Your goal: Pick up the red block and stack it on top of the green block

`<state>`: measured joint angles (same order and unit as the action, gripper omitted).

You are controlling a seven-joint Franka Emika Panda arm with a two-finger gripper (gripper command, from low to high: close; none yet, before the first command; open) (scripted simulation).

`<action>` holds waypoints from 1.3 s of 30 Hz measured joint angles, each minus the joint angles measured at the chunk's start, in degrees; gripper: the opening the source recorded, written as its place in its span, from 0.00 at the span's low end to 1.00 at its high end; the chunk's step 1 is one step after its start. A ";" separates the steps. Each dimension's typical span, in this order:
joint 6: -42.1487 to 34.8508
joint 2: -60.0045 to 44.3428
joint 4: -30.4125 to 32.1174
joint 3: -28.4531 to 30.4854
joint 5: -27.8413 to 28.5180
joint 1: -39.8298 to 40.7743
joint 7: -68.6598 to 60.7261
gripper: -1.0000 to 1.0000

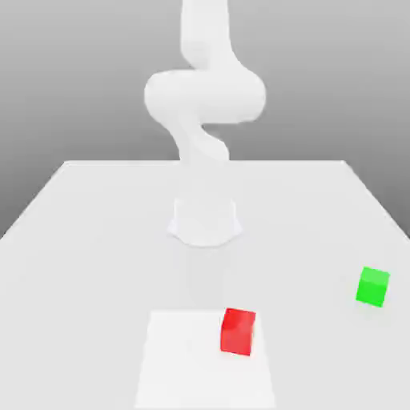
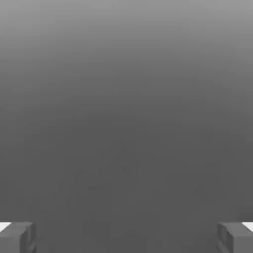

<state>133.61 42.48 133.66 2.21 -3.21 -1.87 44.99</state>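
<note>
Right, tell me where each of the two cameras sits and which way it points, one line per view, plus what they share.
Exterior view: off the arm, facing it across the white table; the red block lies nearest, the green block toward the exterior view's right, with the white arm rising behind.
Hand view: on the hand, looking past the open gripper at plain grey; two grey fingertips show.
Shared: neither block shows in the hand view, so I cannot pick out anything common.
</note>
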 joint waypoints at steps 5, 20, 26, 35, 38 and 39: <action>3.49 -7.46 3.77 3.02 -6.39 -3.29 -1.55 0.50; 13.70 -29.49 14.67 2.82 -16.20 -9.72 0.34 0.50; 18.87 -36.50 19.36 0.32 -13.40 -9.66 5.95 0.50; 26.39 -43.00 25.38 0.18 2.57 -8.66 21.93 0.50; 27.88 -44.56 24.91 0.20 3.70 -8.58 22.74 0.50; 28.41 -45.15 24.72 0.23 3.86 -8.61 22.83 0.50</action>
<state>162.03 -2.68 158.38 2.44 0.65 -10.47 67.83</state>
